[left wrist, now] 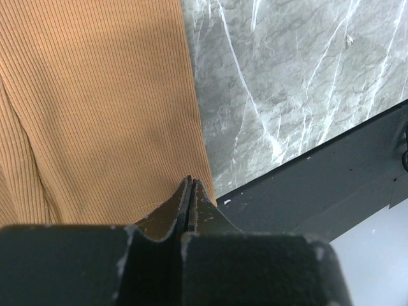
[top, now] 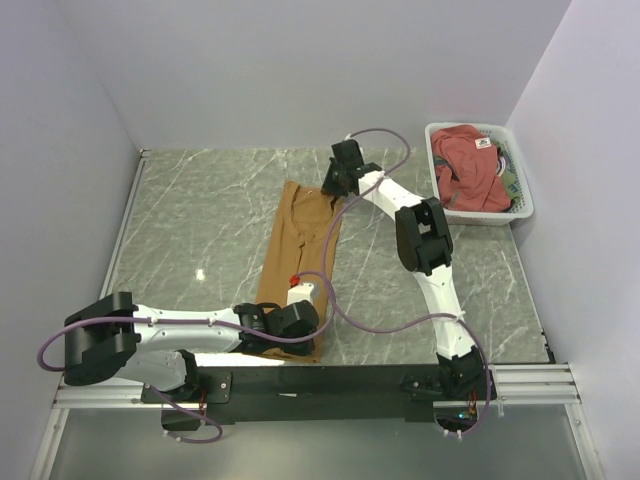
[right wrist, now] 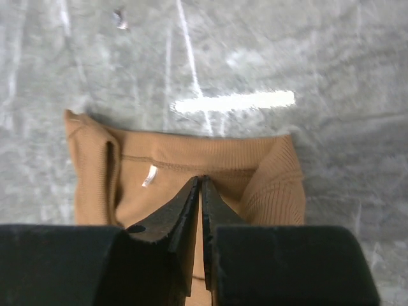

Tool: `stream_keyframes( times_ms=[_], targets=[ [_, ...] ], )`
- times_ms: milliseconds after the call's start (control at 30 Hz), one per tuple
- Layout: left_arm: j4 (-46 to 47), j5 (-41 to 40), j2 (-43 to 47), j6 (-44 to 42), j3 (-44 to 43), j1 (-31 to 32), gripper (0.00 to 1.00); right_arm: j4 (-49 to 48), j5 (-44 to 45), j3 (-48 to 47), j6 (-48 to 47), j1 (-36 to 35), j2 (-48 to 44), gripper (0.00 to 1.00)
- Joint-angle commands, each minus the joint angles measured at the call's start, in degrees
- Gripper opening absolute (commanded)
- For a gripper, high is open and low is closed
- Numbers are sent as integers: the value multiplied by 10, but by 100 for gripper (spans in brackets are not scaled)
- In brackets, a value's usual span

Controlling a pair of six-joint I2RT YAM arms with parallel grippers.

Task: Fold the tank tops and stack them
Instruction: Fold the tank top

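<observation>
Rust-red tank top (top: pixel 468 165) in mesh basket (top: pixel 485 219)

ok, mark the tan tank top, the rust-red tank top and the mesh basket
tan tank top (top: pixel 293 248): top view, mid-body.
rust-red tank top (top: pixel 468 165): top view, bunched middle.
white mesh basket (top: pixel 480 218): top view, near wall.

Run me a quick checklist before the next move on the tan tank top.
1. Left tool shut on hem corner of tan tank top: ok.
2. Right tool gripping the neckline: cannot tell; jaws nearly together.
3. Garment lying flat on table: ok.
4. Rust-red tank top out of the way, in basket: ok.
5. Purple cable crossing over the near hem: not ok.
</observation>
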State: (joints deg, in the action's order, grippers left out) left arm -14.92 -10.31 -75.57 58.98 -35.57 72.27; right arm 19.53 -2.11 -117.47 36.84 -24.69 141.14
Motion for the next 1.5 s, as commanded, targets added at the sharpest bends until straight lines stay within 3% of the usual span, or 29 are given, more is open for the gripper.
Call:
stream_keyframes(
  times_ms=[0, 133, 267, 367, 533, 633, 800, 900, 1067, 1133, 1167, 1300, 1467],
  targets=[
    [1, -1, 5, -18, -16, 2, 0, 10, -53, -40, 10, 10, 13, 14],
    [23, 9, -12, -24, -34, -2, 0, 3, -59, -43, -2, 17, -10, 24],
    [42, 13, -48, -29, -68, -23, 1, 1, -77, -64, -13, 31, -44, 44],
    [53, 9, -70, -33, -92, -52, 1, -5, -97, -56, -21, 41, -87, 52],
    [32, -4, -81, -43, -147, -78, 1, 25, -97, -16, -20, 48, -182, 56],
    [-40, -59, -30, 1, -152, -80, 6, 13, -86, 117, -7, 33, -280, 55],
    [-170, -130, 113, 116, -80, -114, 31, -68, -70, 467, 28, -24, -496, 50],
    [-261, -137, 254, 214, -27, -117, 48, -76, -30, 630, 56, -104, -608, 48],
    [-412, -129, 388, 394, 38, -119, 59, -119, -35, 848, 178, -225, -756, 47],
    [-434, -124, 415, 415, 50, -118, 63, -129, -33, 902, 232, -258, -783, 47],
    [-453, -124, 416, 432, 49, -118, 70, -130, -27, 912, 246, -273, -797, 47],
    [-497, -131, 372, 454, 38, -119, 76, -152, -10, 934, 311, -348, -792, 49],
    [-469, -134, 340, 438, 52, -120, 70, -194, -2, 958, 388, -413, -747, 49]
  ],
)
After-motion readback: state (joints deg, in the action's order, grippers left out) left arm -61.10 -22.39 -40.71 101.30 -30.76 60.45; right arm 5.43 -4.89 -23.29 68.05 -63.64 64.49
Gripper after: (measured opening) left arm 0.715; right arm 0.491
